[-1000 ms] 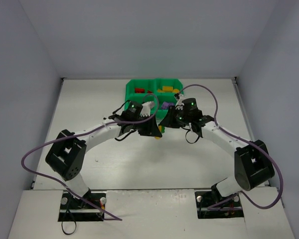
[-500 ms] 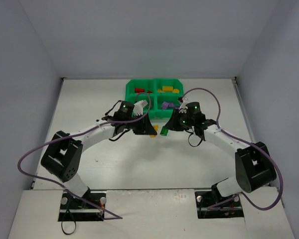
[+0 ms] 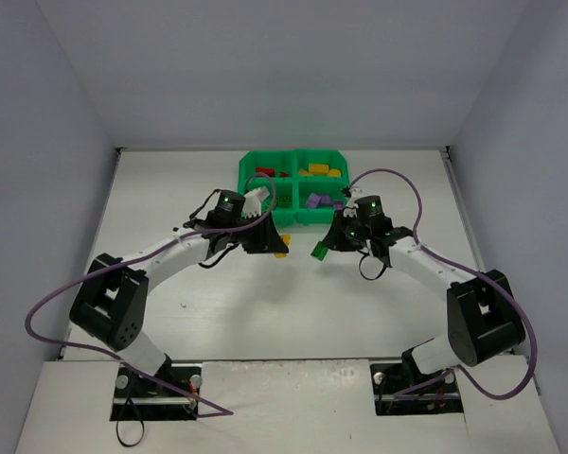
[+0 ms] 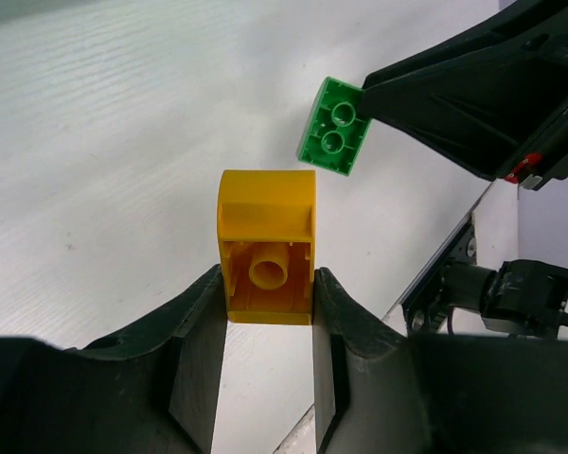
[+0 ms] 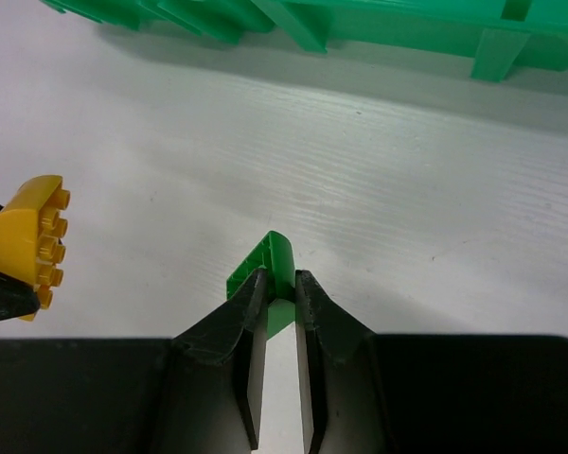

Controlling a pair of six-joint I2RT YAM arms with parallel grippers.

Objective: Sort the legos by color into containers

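My left gripper (image 4: 267, 284) is shut on a yellow lego (image 4: 266, 248), its hollow underside facing the camera. Just beyond it hangs a green lego (image 4: 335, 127), pinched in the right gripper's black fingers (image 4: 435, 104). In the right wrist view the right gripper (image 5: 280, 282) is shut on that green lego (image 5: 270, 265) above the white table, and the yellow lego (image 5: 28, 241) shows at the left. From above, both grippers (image 3: 276, 248) (image 3: 320, 248) hover in front of the green tray of containers (image 3: 248, 159), which holds red (image 3: 265, 172), yellow (image 3: 317, 171) and purple legos (image 3: 314, 200).
The left arm's wrist (image 3: 256, 200) covers part of the tray's near-left compartment. The tray's ribbed front wall (image 5: 360, 24) is just ahead of the right gripper. Purple cables (image 3: 398, 184) loop over both arms. Grey walls enclose the white table (image 3: 170, 208).
The two grippers, close together a second ago, have drawn apart. The left one has moved left with the yellow lego. The green lego now shows in the right gripper.
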